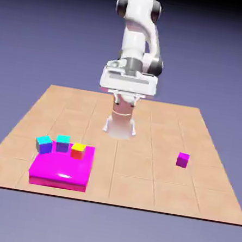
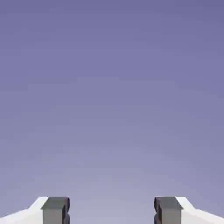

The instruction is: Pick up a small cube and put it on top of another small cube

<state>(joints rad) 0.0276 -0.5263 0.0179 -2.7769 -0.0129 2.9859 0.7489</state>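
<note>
The tiled table (image 1: 136, 175) fills the lower half of the exterior view, with the white arm (image 1: 134, 43) rising from near its middle and folded over itself, its hand held high above the tiles. Near the front edge on the exterior view's left lies a flat magenta slab (image 1: 60, 172). Along the slab's far side stand three small cubes in a row: a blue-sided one with a cyan top (image 1: 44, 144), a purple-sided one with a cyan top (image 1: 62, 143), and a red-orange one with a yellow top (image 1: 78, 150). The small cube (image 1: 182, 159), purple-magenta on every face that shows, sits alone on the tiles toward the exterior view's right, well apart from the slab and from the arm. In the hand view the gripper (image 2: 111, 212) faces only the plain backdrop; its two grey fingertips (image 2: 55, 211) stand wide apart with nothing between them.
</note>
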